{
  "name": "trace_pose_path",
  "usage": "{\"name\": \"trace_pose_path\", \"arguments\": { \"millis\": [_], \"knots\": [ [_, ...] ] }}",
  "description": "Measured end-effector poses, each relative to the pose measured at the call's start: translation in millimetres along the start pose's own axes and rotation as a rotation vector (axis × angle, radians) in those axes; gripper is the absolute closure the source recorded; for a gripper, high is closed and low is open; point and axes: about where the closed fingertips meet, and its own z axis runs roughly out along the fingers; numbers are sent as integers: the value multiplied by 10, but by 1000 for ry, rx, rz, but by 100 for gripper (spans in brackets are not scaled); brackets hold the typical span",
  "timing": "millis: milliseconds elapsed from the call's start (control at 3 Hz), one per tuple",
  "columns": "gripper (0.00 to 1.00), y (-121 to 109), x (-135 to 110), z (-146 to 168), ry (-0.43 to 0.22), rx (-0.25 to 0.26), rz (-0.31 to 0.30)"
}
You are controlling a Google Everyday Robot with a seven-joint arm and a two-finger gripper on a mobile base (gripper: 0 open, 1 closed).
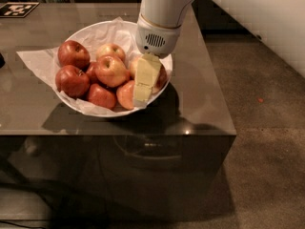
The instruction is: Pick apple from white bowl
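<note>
While gripper (142, 95) hangs in bowl (112, 112), apple (134, 67) peeks behind.

dim warm light from above, sheen on the tabletop (209, 70), gripper (142, 93) in the white bowl (95, 30), dark shadow beside it

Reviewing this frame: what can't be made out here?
- Camera view: the gripper, low over the right side of the white bowl, covers most of the apple beneath it, so contact cannot be judged.
- Camera view: the arm is cut off by the top edge.
- Camera view: a dark object is cut off by the left edge and is unidentifiable.
</note>
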Motion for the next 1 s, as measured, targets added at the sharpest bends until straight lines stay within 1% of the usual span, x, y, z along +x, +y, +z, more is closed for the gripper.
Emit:
{"name": "trace_pose_path", "arguments": {
  "millis": [333, 667, 1000],
  "knots": [
    [0, 49, 33, 62, 7, -9, -11],
    [19, 46, 28, 63, 6, -8, -11],
    [42, 46, 28, 63, 6, -8, -11]
  ]
}}
